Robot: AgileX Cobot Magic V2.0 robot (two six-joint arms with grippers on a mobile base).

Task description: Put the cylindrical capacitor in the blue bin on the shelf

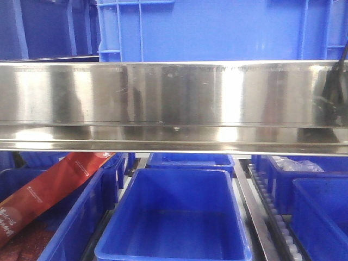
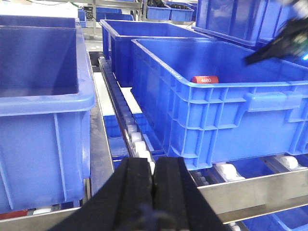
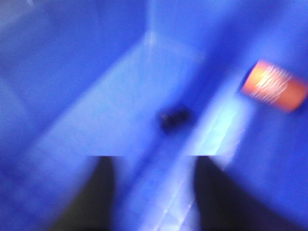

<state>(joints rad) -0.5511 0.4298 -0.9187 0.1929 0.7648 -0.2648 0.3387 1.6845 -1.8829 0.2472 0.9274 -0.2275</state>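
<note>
The cylindrical capacitor [image 2: 204, 79], orange-red with white numerals, lies on its side inside a large blue bin [image 2: 226, 103] on the shelf's roller track. In the blurred right wrist view the capacitor [image 3: 274, 85] rests against the blue bin's wall [image 3: 96, 62], up and to the right of my right gripper [image 3: 154, 163]. That gripper is open with nothing between its fingers. My left gripper [image 2: 154, 166] is shut and empty, in front of the bin at the shelf's steel front rail [image 2: 255, 190]. Seen from the front, the shelf rail [image 1: 174, 103] fills the middle.
More blue bins stand beside and behind: one at the left [image 2: 43, 106], one behind [image 2: 139, 29]. On the lower tier are an open blue bin [image 1: 174, 217] and a bin holding a red packet [image 1: 49, 190]. A dark spot [image 3: 174, 118] sits on the bin floor.
</note>
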